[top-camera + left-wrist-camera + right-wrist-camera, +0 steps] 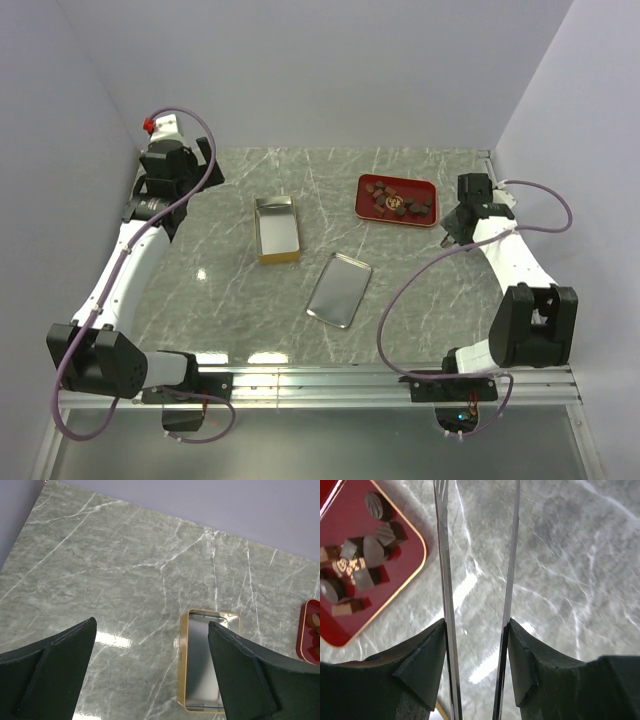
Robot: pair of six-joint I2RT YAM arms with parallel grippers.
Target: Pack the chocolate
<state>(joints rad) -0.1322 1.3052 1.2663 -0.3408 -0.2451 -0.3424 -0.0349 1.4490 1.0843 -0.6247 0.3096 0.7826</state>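
The chocolate lay as a cluster of small dark and reddish-brown lumps on a red tray at the far right of the grey marble tabletop. From above the pieces were too small and too close together to count. The right wrist view showed them closer, some round and some square. The tray was cut off there by the left and top edges, so only part of the cluster was visible.

The right pincer hovered over bare tabletop just beside the tray's rounded corner, touching no chocolate. Its dark fingers stood partly apart, and a thin shiny strip lay against each inner face. The strips ran up and out of the top of the picture, and the gap between them was empty. It could not be told whether the strips were gripped or were part of the pincer. The view from above did not show the jaws clearly either.

Left of the tray, well apart from it, an open gold tin sat empty with a silvery inside. A shallow silvery lid lay flat nearer the arms, between the tin and the right arm.

The left pincer hung at the far left with its fingers spread fully wide, holding nothing. In its wrist view the right finger covered part of the tin. Only a sliver of the tray showed at the right edge.
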